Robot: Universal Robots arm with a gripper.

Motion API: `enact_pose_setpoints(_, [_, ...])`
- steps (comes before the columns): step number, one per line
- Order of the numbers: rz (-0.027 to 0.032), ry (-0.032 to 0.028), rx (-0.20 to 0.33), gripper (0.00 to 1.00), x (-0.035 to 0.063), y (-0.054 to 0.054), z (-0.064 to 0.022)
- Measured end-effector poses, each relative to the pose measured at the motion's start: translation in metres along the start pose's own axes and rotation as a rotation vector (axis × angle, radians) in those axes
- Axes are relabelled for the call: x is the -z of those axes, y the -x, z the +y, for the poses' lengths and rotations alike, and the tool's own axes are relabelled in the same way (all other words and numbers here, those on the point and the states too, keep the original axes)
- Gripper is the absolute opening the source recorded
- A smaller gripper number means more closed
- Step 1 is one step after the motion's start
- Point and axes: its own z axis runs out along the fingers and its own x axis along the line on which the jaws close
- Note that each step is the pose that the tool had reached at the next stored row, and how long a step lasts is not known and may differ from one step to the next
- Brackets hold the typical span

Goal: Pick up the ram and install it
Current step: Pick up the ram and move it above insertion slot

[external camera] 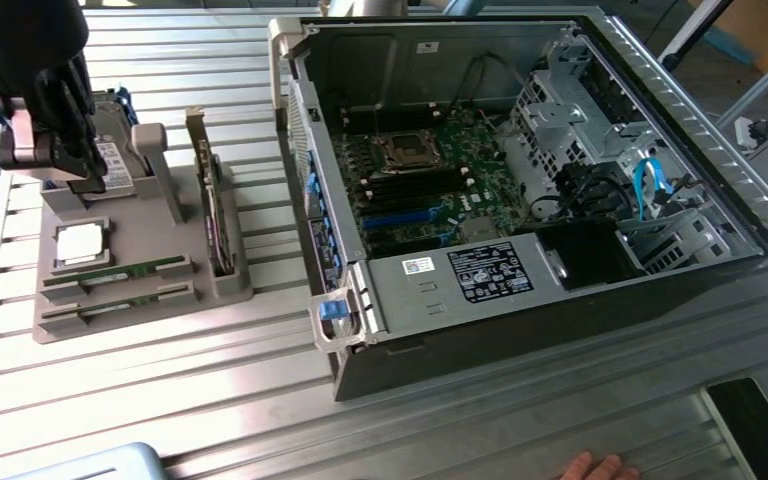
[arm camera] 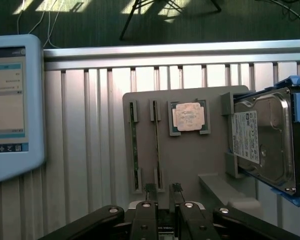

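Wrist view: my gripper (arm camera: 163, 191) hangs above the gray tray (arm camera: 190, 165), fingers apart, holding nothing, near two ram sticks (arm camera: 156, 145); the computer case (external camera: 518, 180) lies toward the exterior view's right.

On the table (external camera: 224, 400), a holder (external camera: 144, 245) sits to the exterior view's left of the computer case (external camera: 357, 60), with two ram sticks (external camera: 124, 272) side by side at its near end, a processor (external camera: 81, 243) behind them, a hard drive (external camera: 117, 165) at its far end and an expansion card (external camera: 211, 215) along the case-side edge.
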Motion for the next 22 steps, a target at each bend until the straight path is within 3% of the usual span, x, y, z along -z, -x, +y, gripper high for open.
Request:
enact_pose_setpoints(9, [-0.0001, -0.0013, 0.003, 0.24, -0.0028, 0.0, 0.0001])
enact_pose_setpoints(22, [0.0001, -0.0015, 0.012, 0.24, -0.0179, -0.001, -0.0004])
